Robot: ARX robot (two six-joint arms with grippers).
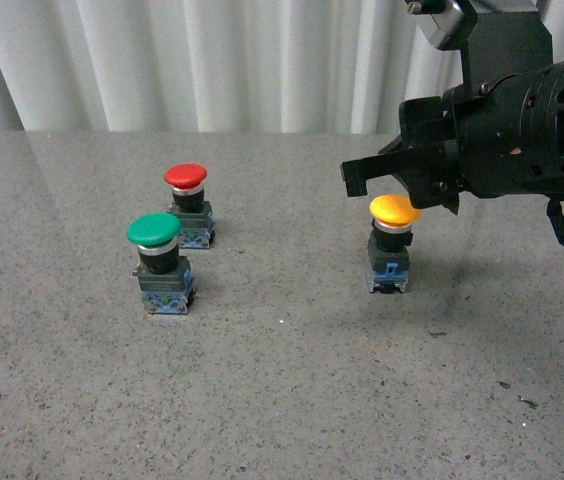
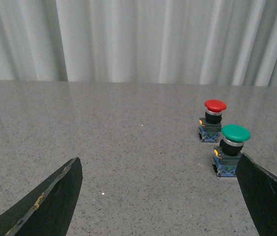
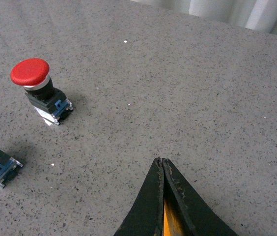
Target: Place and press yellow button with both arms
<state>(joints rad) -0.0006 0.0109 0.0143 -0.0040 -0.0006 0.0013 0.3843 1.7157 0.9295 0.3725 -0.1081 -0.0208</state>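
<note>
The left gripper (image 2: 158,158), jaws spread and empty, faces the green button (image 1: 154,230) and red button (image 1: 185,177). Well apart to their right the yellow button (image 1: 394,210) stands upright on the bench (image 1: 282,400), the right gripper (image 1: 354,178) with clenched jaws just above its cap. An off-centre push may tip it; nothing blocks the way.
</note>
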